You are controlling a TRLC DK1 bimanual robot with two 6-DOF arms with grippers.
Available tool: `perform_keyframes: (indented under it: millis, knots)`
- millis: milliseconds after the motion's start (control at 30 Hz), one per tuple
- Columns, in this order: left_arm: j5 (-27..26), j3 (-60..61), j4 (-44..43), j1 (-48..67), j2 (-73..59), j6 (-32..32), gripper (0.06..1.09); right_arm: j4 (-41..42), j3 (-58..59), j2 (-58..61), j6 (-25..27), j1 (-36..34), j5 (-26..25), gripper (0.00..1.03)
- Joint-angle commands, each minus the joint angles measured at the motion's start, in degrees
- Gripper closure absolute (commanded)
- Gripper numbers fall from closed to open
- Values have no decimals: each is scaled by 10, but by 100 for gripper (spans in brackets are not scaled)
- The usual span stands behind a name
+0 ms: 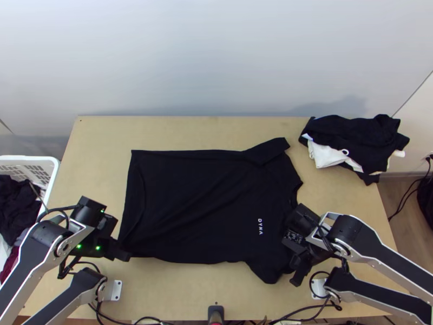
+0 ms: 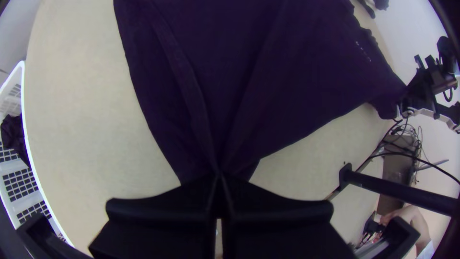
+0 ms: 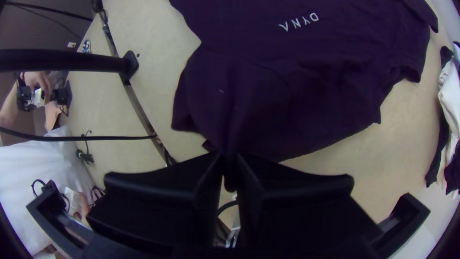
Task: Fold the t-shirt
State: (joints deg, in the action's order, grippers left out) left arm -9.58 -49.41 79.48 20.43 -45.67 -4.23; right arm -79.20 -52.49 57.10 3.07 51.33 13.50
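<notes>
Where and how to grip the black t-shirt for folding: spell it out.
Grip the t-shirt along its near side, coming from the arms' side: left tool at the near hem corner, right tool at the shoulder by the near sleeve. It lies spread, hem left, collar right, so that long side should lift evenly. Both tools pinch cloth thereabouts.

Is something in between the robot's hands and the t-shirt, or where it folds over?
Nothing visible is in the way: the left hand pinches the black t-shirt by a bottom corner, the right hand near a sleeve. Across to its far side lies just the shirt itself; the clothes pile sits apart.
</notes>
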Motion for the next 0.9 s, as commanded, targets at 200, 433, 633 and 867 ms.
perform_keyframes:
  millis: [200, 433, 633, 867]
  knots:
    - [-25, -34, -33, -10, 0, -61, 31, -32, -25, 9, -23, -16, -8, 4]
    - [-127, -77, -62, -164, -62, -99, 20, -32, -130, 40, -32, -117, 14, 4]
    - [-144, -150, -172, -257, -187, -148, 11, -17, -296, 131, -78, -251, 63, 4]
    - [-9, -260, -302, -249, -355, -199, 11, 104, -344, 198, -127, -314, 65, 4]
